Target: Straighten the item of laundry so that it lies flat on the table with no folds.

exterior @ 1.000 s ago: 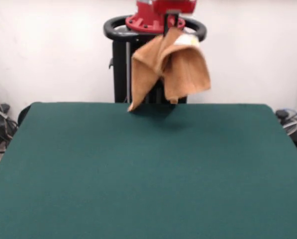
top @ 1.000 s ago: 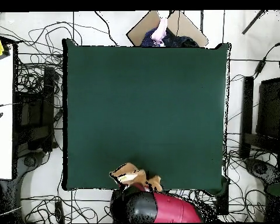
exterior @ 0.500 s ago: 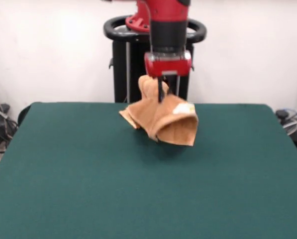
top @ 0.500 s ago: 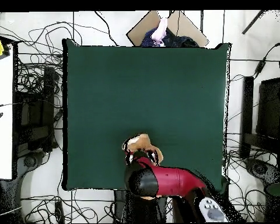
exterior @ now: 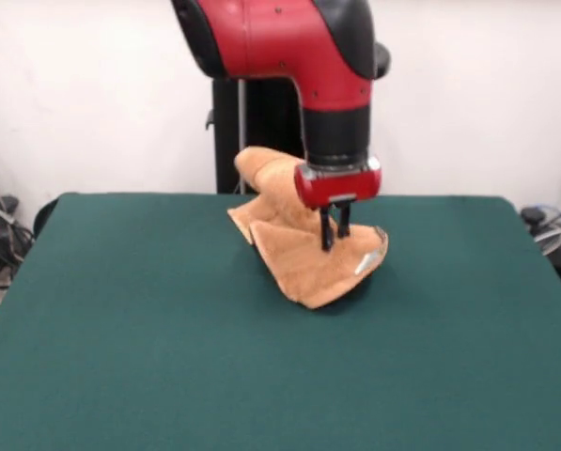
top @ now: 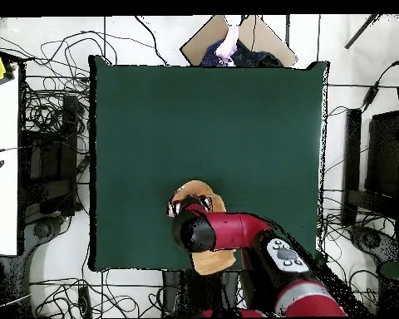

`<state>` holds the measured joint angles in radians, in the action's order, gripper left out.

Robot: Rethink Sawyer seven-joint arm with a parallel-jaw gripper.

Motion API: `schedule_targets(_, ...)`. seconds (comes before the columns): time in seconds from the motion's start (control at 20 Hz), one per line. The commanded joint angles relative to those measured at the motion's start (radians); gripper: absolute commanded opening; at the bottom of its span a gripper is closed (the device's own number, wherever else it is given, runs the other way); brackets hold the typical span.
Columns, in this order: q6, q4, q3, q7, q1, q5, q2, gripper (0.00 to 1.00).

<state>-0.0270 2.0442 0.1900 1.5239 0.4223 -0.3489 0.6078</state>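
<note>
Arm's dropped lower w/ the towel (exterior: pixel 299 254) since a sec ago; cloth now bunched on the table (exterior: pixel 148 329), gripper (exterior: pixel 334 235) fingers clamped on its top fold.

towel (top: pixel 201 193): bunched, partly under arm, near table's bottom edge
table (top: pixel 203 116): dark green
arm (top: pixel 236 233): red, over towel

An orange-tan terry towel (exterior: pixel 299 246) is bunched and folded over itself, draped in a loose heap rather than spread flat; its lower folds rest on the dark green table (exterior: pixel 167 357), toward the robot's side, while an upper lobe rises behind; a small white tag (exterior: pixel 366 264) shows near one lower corner. From overhead, only part of the towel (top: pixel 204 193) shows.
</note>
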Motion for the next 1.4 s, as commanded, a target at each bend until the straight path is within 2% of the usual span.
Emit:
schedule_targets(0.05,-0.004,-0.216,0.084,0.073,-0.039,-0.010,-0.123,0.00)
schedule_targets(0.25,-0.108,-0.213,0.087,0.099,-0.088,0.051,-0.031,0.00)
schedule_targets(0.4,-0.221,-0.217,0.129,0.112,-0.114,0.112,-0.001,0.00)
schedule_targets(0.5,-0.266,-0.200,0.116,0.155,-0.163,0.156,0.026,0.00)
schedule_targets(0.9,-0.336,-0.126,0.053,0.331,-0.347,0.351,0.084,0.00)
schedule_targets(1.1,-0.219,-0.155,-0.053,0.399,-0.462,0.420,0.016,0.00)
schedule_targets(1.4,-0.121,-0.204,-0.100,0.415,-0.546,0.510,-0.099,0.00)
